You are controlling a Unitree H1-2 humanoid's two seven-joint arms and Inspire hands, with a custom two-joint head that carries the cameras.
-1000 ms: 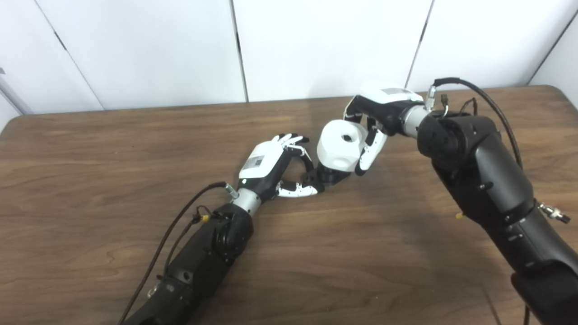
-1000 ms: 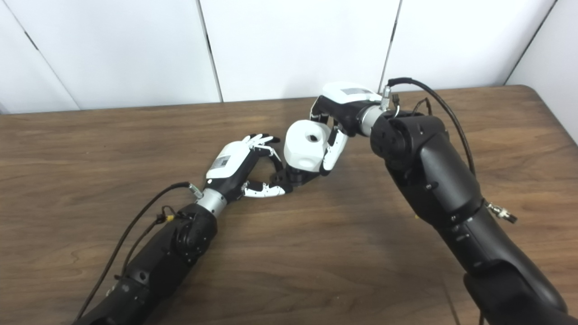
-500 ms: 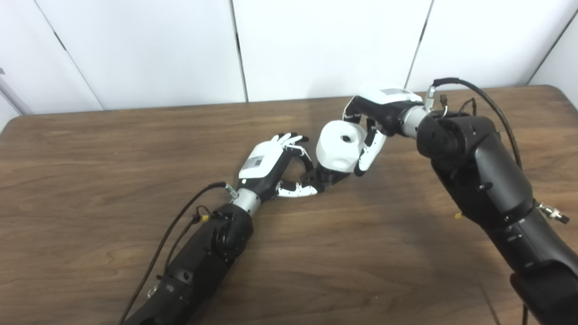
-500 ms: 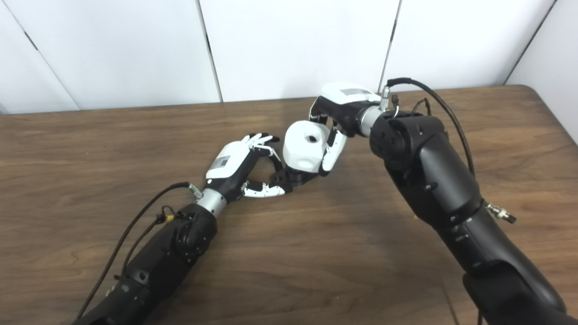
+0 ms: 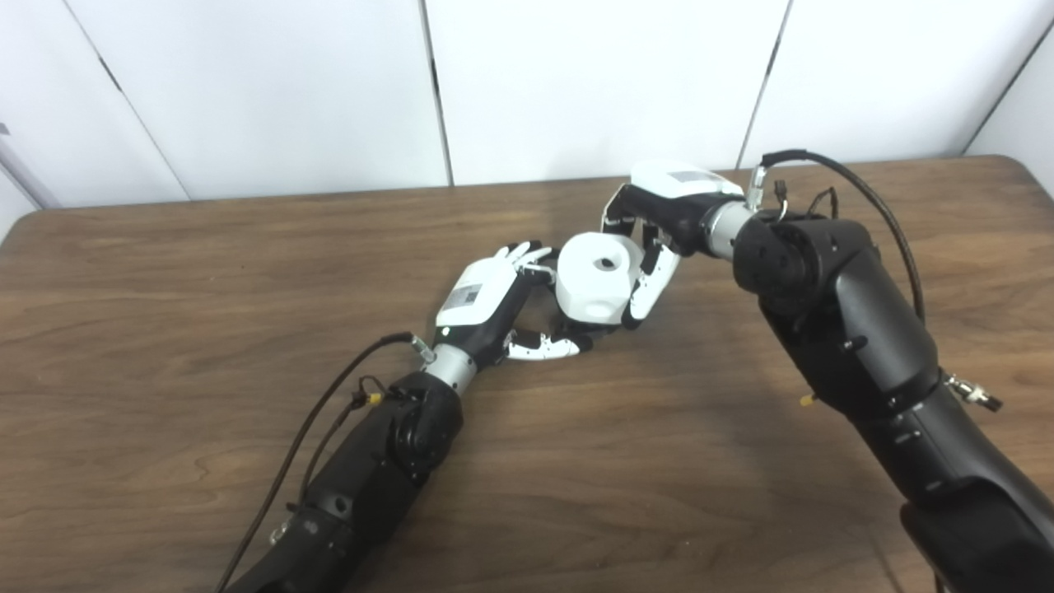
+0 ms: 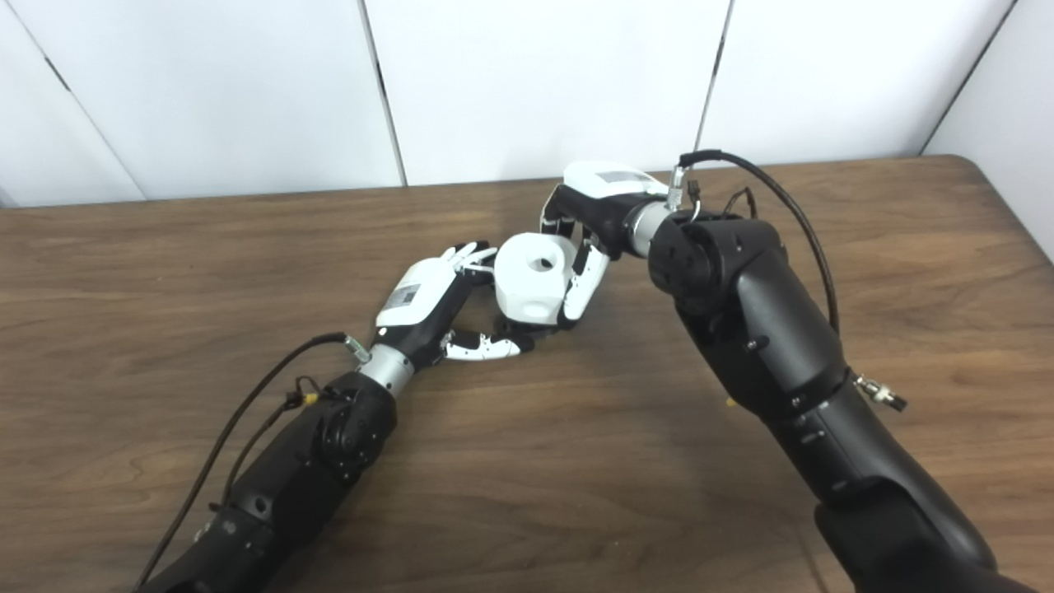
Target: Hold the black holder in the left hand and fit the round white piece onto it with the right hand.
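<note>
White, smooth and drum-shaped, with a round hole in its top: round white piece point(image 5: 594, 276) sitting in the grasp of the right hand point(image 5: 659, 222), fingers wrapping both sides. Pressing down over the black holder point(image 5: 568, 338), now mostly hidden beneath, just beside the left hand point(image 5: 486, 301), curling around the holder's edge. Having shifted leftward and lower than a second ago, against the left fingertips. Resting over a brown wood-grain table point(image 5: 165, 272).

A lab: bare wooden table point(image 5: 165, 272) against plain white wall panels point(image 5: 593, 82).
</note>
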